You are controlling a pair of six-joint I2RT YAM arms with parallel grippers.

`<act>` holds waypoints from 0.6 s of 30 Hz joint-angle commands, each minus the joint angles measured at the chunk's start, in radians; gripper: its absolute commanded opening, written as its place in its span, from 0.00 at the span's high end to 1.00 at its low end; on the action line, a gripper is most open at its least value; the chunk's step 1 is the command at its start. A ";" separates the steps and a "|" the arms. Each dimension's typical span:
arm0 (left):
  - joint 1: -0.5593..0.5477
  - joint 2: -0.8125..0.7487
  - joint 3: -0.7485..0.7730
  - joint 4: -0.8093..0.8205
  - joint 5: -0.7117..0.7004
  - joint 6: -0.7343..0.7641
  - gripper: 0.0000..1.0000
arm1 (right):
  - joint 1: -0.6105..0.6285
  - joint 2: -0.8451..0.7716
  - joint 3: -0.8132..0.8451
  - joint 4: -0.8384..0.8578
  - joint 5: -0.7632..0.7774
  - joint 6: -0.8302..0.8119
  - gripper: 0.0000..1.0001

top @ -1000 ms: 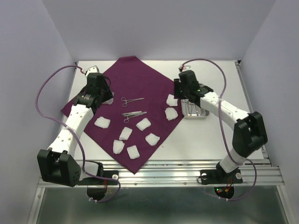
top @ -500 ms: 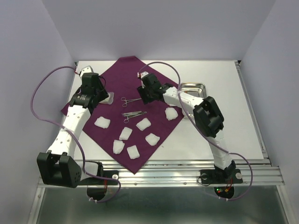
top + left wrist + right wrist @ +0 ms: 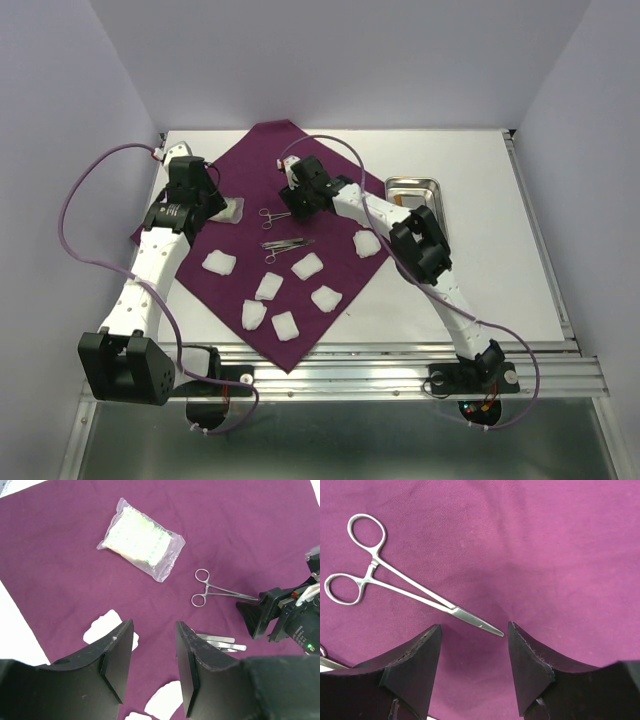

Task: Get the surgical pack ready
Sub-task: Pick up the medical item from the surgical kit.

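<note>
The surgical pack (image 3: 300, 160) lies spread flat on the white table (image 3: 480, 270), turned like a diamond, one corner pointing to the far edge and one to the near edge.

The right tool (image 3: 474, 630) hangs low over the middle of the cloth with its fingers (image 3: 415, 660) moderately wide apart and nothing held between them. The pointed tip of the ring-handled forceps (image 3: 405, 592) lies in that gap, close to one finger, and neither finger touches it.

The left tool (image 3: 154, 667) is over the left part of the cloth, its fingers (image 3: 117, 662) parted to a narrower gap and holding nothing. A clear plastic packet (image 3: 141, 539) lies on the cloth ahead of it, apart from the fingers.

Several white gauze pads (image 3: 219, 263) lie across the near half of the cloth, and a steel tray (image 3: 413, 188) sits on the table just off its right edge.
</note>
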 commanded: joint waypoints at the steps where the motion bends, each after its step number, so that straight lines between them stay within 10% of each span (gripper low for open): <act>1: 0.007 -0.019 0.007 0.000 -0.011 0.011 0.50 | -0.002 0.029 0.057 -0.003 -0.081 -0.029 0.39; 18: 0.008 -0.021 -0.004 0.007 -0.004 0.008 0.50 | 0.035 -0.029 -0.075 0.013 -0.055 -0.040 0.74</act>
